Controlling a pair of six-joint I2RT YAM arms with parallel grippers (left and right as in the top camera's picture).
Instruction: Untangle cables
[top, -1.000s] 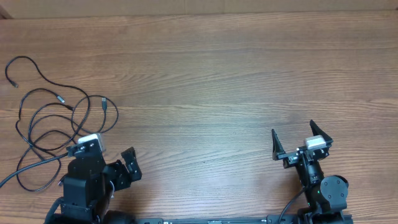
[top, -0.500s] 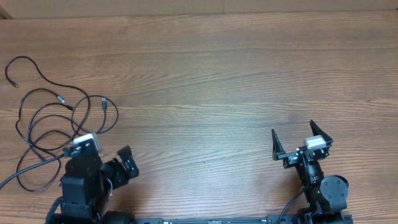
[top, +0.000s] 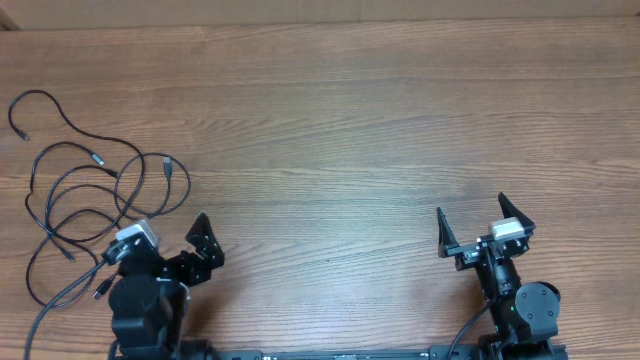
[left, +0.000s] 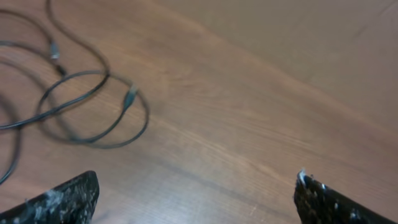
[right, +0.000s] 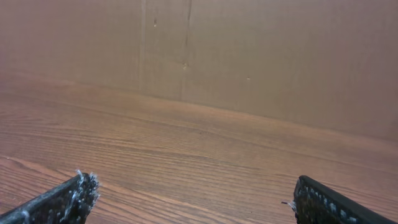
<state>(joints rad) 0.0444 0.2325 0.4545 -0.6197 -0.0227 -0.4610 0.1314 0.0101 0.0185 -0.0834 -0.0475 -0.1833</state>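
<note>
Wood-grain brown, the table (top: 350, 120) fills the overhead view, with a strip of plain brown board along its far edge.

At the far left lie the cables (top: 118, 176), thin black cords spread in loose, overlapping loops flat on the table. One strand wanders off towards the far left corner and ends in a small plug. Two more small plug ends lie inside the loops, near their right-hand side. The nearest loops reach down to the left arm's side, and the arm's own camera cable runs off the near left edge of the view. Whether any strand touches the arm I cannot tell.

Just right of those nearest loops sits the left gripper (top: 165, 235), close to the near edge of the table. Its fingers (top: 201, 232) are spread wide apart and nothing is between them. In the left wrist view the left gripper (left: 197, 179) shows only bare wood in its gap, while the cables (left: 129, 96) lie ahead and to the left, slightly blurred, one loop with a plug end on it.

Well apart, at the near right, stands the right gripper (top: 471, 210), its fingers (top: 440, 225) likewise released and wide. From the right wrist, the right gripper (right: 193, 182) frames bare table, and beyond it rises a brown board wall (right: 249, 62).
</note>
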